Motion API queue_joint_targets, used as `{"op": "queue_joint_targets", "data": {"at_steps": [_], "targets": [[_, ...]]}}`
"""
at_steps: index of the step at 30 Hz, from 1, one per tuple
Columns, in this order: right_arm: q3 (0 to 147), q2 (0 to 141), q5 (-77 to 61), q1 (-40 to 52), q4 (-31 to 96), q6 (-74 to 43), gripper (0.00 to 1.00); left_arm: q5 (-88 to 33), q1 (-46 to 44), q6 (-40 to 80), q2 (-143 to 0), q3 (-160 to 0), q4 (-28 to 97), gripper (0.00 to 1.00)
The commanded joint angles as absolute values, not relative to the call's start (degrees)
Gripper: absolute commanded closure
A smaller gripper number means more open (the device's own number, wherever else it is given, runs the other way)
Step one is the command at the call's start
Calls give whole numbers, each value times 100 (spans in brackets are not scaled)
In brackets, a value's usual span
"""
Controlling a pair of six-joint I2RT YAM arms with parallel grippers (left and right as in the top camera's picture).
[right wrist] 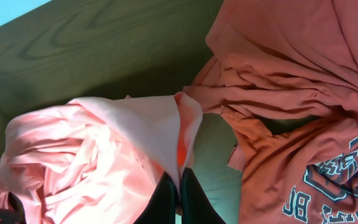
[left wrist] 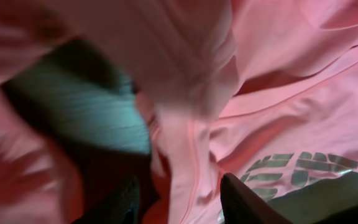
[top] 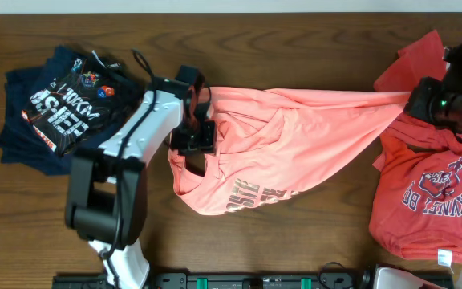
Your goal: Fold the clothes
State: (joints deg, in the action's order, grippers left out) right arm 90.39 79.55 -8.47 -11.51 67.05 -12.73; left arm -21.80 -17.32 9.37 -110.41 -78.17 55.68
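The light salmon-pink T-shirt [top: 295, 144] lies crumpled across the middle of the table, with its dark lettering [top: 251, 197] near the front edge. My left gripper [top: 192, 136] sits on its left part. In the left wrist view its fingers [left wrist: 188, 202] are apart, with a fold of the pink shirt [left wrist: 303, 106] between them. My right gripper [top: 414, 103] is shut on the shirt's right end and holds it stretched out and lifted. The right wrist view shows the pinched fabric [right wrist: 104, 155] between the closed fingers [right wrist: 179, 186].
A darker coral-red shirt [top: 423, 201] with white-and-blue print lies under and beside my right gripper; it also shows in the right wrist view [right wrist: 291, 74]. Navy-black garments [top: 62, 104] with white print are heaped at the far left. The wooden table [top: 295, 48] shows at the back.
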Motion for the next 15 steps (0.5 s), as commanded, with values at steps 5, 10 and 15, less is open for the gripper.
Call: {"op": "queue_joint_targets", "data": {"at_steps": [5, 10, 15], "targets": [[9179, 7983, -786, -1181, 6709, -1190, 99, -2480, -1979, 969, -11402, -7782, 5450, 58], [9179, 7983, -766, -1181, 6711, -1190, 99, -2342, -2018, 972, -11437, -7780, 5452, 58], [9179, 7983, -749, -1181, 6718, -1190, 99, -2333, -2047, 972, -11439, -7778, 5430, 67]]}}
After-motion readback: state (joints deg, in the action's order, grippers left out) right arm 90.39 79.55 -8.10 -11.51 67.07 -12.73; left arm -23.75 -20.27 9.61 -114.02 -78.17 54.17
